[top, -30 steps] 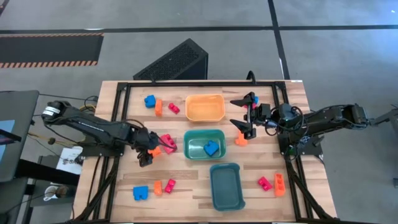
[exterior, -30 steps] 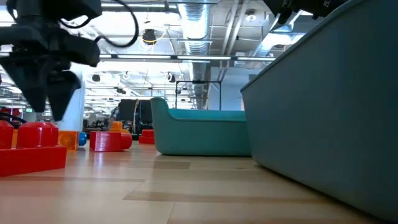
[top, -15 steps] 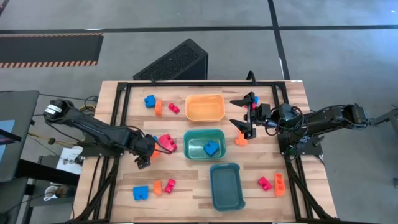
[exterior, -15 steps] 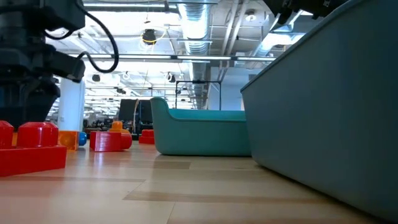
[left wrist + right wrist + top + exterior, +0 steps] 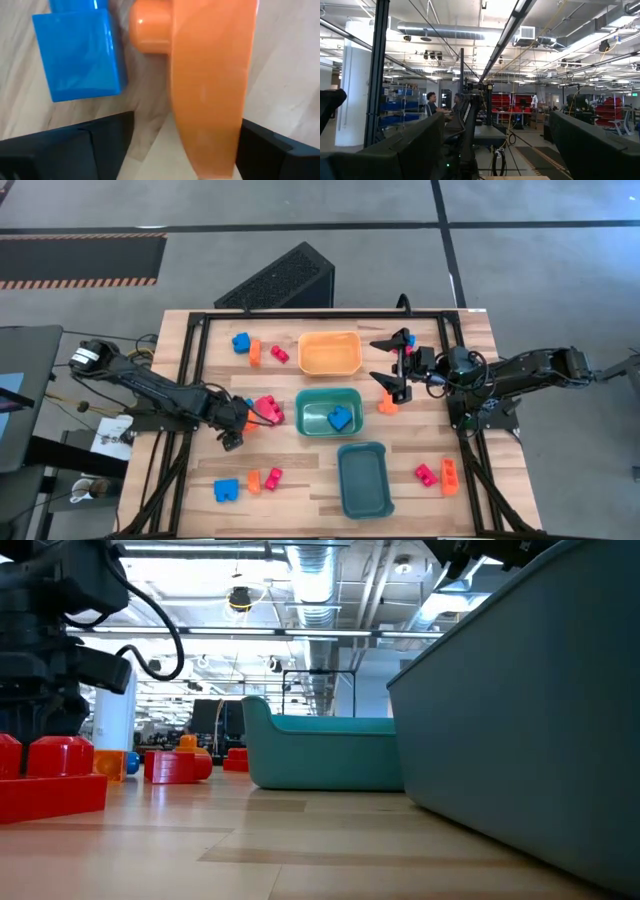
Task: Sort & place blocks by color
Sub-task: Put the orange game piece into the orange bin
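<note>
Barely started: only one blue block [image 5: 340,418] sorted, lying in the green tray [image 5: 352,397]; orange tray [image 5: 330,352] and teal tray [image 5: 365,480] hold nothing visible, other blocks scattered on the table [image 5: 310,470].

Left gripper [image 5: 177,150] spread around an orange block [image 5: 210,85] lying between its fingers, not yet clamped, with a blue brick [image 5: 80,50] just beyond one fingertip. Right gripper [image 5: 392,367] hanging spread and empty above an orange wedge [image 5: 387,404].

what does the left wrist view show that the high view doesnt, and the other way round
Only the left wrist view: a close look between the left gripper's dark fingers, with a curved orange plastic block in the gap and a blue plastic block beside it on the wood.

Only the high view: the orange tray, green tray holding a blue brick, teal tray, the other scattered blocks, and the right gripper, open, near the orange tray.

Both: the left gripper low over the wooden table, left of the green tray.
</note>
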`<state>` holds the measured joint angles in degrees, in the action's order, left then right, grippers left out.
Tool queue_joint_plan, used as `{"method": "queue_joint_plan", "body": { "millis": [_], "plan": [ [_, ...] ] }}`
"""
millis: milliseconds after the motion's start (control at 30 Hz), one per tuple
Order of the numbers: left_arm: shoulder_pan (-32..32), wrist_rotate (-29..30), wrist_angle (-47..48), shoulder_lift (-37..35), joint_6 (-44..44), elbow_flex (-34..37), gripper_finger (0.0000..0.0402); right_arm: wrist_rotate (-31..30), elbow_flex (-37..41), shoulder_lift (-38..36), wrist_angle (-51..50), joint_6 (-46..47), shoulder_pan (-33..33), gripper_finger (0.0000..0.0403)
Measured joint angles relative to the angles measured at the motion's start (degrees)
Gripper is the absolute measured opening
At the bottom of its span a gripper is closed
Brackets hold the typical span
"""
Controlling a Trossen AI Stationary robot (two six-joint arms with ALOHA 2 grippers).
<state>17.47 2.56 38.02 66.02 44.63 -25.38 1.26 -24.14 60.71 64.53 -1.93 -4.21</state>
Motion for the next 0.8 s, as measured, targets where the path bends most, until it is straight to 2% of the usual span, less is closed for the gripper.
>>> {"method": "queue_joint_plan", "body": {
  "millis": [133,300,533,700,800],
  "plan": [
    [0.0,1.4,0.0,0.0,-0.7,0.3,0.0242,0.0,0.0,0.0,-0.5,0.0,0.0,0.0379],
    [0.0,2.0,0.5,0.0,-2.5,0.3,0.0168,0.0,0.0,0.0,-0.8,0.0,0.0,0.0379],
    [0.1,-2.2,4.4,0.0,-5.4,-2.7,0.0072,0.0,0.0,0.0,-0.8,0.0,0.0,0.0379],
    [0.0,-3.4,7.6,0.0,-8.8,-7.6,0.0062,-0.6,0.0,0.0,-1.1,0.0,0.0,0.0379],
    [0.1,-3.2,8.4,0.0,-11.1,-10.5,0.0076,-1.3,0.0,0.0,-1.5,0.0,0.0,0.0379]
  ]
}}
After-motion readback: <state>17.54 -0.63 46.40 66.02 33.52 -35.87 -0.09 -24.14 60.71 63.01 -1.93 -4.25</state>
